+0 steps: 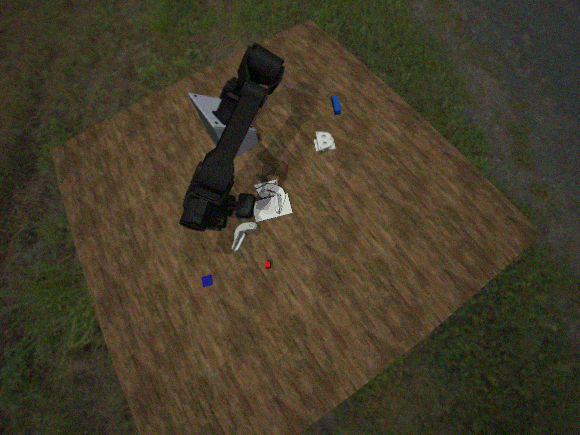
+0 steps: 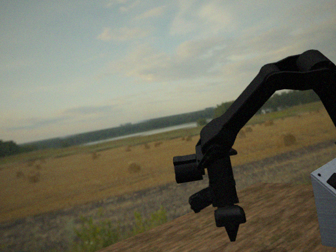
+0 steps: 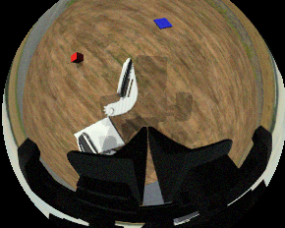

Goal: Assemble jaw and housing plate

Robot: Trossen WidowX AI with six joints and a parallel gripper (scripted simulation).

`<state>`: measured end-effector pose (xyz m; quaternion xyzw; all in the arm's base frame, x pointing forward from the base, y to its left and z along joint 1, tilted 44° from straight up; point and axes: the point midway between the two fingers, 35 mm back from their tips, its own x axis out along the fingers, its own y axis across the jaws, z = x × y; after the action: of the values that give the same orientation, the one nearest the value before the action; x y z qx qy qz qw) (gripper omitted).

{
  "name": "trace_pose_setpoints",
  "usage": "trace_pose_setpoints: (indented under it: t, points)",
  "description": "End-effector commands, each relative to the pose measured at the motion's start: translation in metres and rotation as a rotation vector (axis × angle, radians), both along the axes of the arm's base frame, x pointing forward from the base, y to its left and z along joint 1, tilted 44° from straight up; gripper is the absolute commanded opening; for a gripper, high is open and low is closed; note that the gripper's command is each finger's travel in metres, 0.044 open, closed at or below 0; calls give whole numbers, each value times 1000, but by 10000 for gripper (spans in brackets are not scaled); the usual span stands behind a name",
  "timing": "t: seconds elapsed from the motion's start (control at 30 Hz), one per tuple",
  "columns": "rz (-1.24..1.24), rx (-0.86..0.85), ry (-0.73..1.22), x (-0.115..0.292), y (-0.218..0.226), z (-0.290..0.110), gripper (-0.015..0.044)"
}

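Loose jaw [image 1: 239,237] [image 3: 132,94] lies on the table [image 1: 350,296] [image 2: 185,235] [image 3: 197,74] beside the white base [image 1: 265,212] [image 3: 100,133]; the end effector [image 2: 233,240] [image 3: 146,130], its fingers together and empty, should open, then descend squarely over it.

Our arm [image 1: 240,126] [image 2: 249,105] arches up and over, its elbow bent and its forearm sloping down to the wrist [image 1: 205,196] [image 2: 215,154], while our gripper [image 2: 233,240] [image 3: 146,130] points downward beneath it, empty, with its two black fingers closed so that their tips meet.
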<state>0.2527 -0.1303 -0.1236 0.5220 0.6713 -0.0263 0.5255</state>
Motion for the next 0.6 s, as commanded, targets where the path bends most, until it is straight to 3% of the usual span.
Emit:
trace_pose_setpoints:
  t: [0.0, 0.47, 0.57]
  points:
    - [0, 0, 0, 0, 0, 0, 53]
    - [0, 0, 0, 0, 0, 0, 420]
    - [0, 0, 0, 0, 0, 0, 440]
